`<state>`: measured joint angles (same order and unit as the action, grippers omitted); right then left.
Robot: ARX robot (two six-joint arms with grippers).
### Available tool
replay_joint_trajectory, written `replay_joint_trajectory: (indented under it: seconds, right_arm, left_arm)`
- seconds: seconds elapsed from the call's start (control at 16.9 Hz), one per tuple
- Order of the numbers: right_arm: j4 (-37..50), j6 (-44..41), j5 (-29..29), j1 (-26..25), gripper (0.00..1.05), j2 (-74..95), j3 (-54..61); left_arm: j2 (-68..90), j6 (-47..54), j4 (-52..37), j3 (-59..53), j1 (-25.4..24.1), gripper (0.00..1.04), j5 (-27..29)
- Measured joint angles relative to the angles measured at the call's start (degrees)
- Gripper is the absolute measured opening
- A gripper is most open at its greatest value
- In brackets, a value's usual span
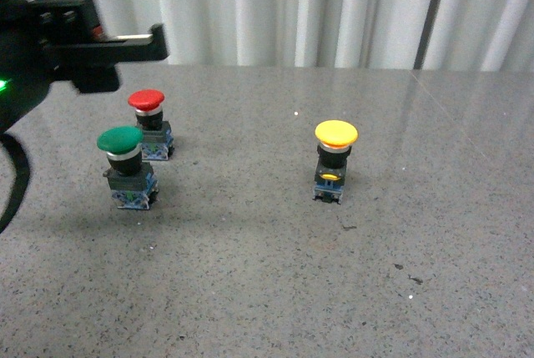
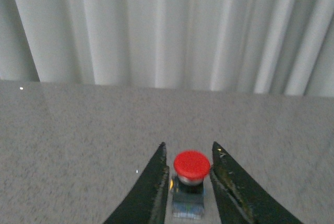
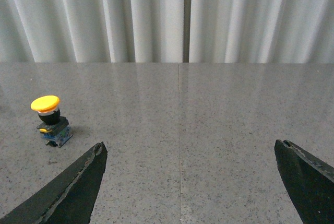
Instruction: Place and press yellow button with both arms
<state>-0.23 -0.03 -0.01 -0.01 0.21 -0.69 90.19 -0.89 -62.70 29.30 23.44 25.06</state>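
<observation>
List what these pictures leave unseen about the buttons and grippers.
- Front view: the left gripper is blurred, and its arm is cut by the left edge.
- Left wrist view: the red button has its base cut by the lower edge.
- Right wrist view: the right gripper shows fingertips only; the rest is out of frame.

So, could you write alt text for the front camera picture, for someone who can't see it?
Three push buttons stand on a grey speckled table: a yellow button alone right of centre, a green button and a red button close together on the left. The black left gripper hovers at the upper left, a white curtain behind.
</observation>
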Motion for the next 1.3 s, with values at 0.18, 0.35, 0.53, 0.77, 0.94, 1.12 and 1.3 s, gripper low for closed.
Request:
replay_joint_trajectory:
  seconds: [0.18,0.35,0.53,0.77,0.94,1.12,1.3]
  right_arm:
    - [0.0,0.0,0.0,0.0,0.98,0.0,0.0]
    - [0.0,0.0,0.0,0.0,0.98,0.0,0.0]
    - [0.0,0.0,0.0,0.0,0.98,0.0,0.0]
    - [0.0,0.0,0.0,0.0,0.98,0.0,0.0]
    - [0.0,0.0,0.0,0.0,0.98,0.0,0.0]
    - [0.0,0.0,0.0,0.0,0.98,0.0,0.0]
    - [0.0,0.0,0.0,0.0,0.98,0.0,0.0]
  left_arm:
    - [-11.1,0.2,-2.6,-15.9,-8.1,0.02,-8.9]
    - [-20.8,0.3,1.9,-21.5,-12.0,0.02,-13.7]
    - [-32.2,0.3,9.7,-25.8,-15.9,0.02,-17.3]
    - [-38.6,0.3,14.3,-26.9,-17.4,0.02,-19.0]
    - [-47.2,0.3,21.7,-28.3,-23.1,0.02,-24.4]
    - [-54.5,0.3,28.0,-28.5,-23.3,0.02,-25.0]
    - [-61.1,0.3,34.0,-28.5,-23.3,0.02,-25.0]
